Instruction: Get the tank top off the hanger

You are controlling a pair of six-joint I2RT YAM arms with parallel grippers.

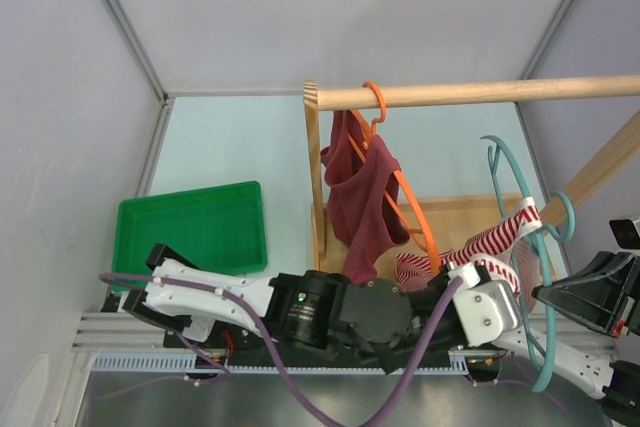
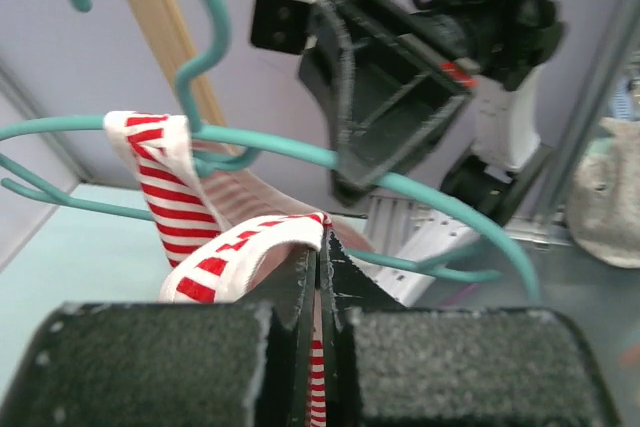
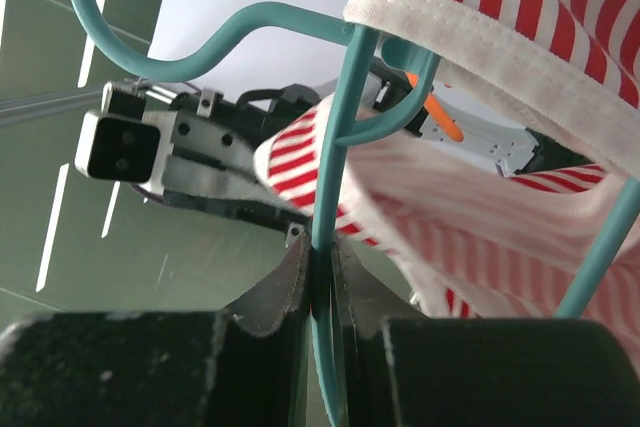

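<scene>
Toward the near right corner of the counter, the teal hanger [image 3: 343, 137] is off the rail and held in the air, with the striped tank top [image 1: 497, 239] draped on it. The right gripper [image 3: 318, 257] has its jaws drawn narrow, clamped on a thin run of the hanger's wire just below the hook's neck. The left arm reaches across the near edge from the left, and the left gripper [image 2: 320, 247] is pinched tight on a red-and-white strap of the tank top, the fabric caught between its two dark pads. The other strap loops over the hanger's wire beside the hook (whether the pinched strap has cleared the wire cannot be told from these views), and the rest of the garment sags below toward the middle of the counter. Behind it, a maroon tank top [image 1: 365, 197] hangs on an orange hanger [image 1: 410, 207] from the wooden rod [image 1: 480, 94] that runs towards the right edge. A green bin [image 1: 190, 194] sits by the left edge, well apart from both grippers.
</scene>
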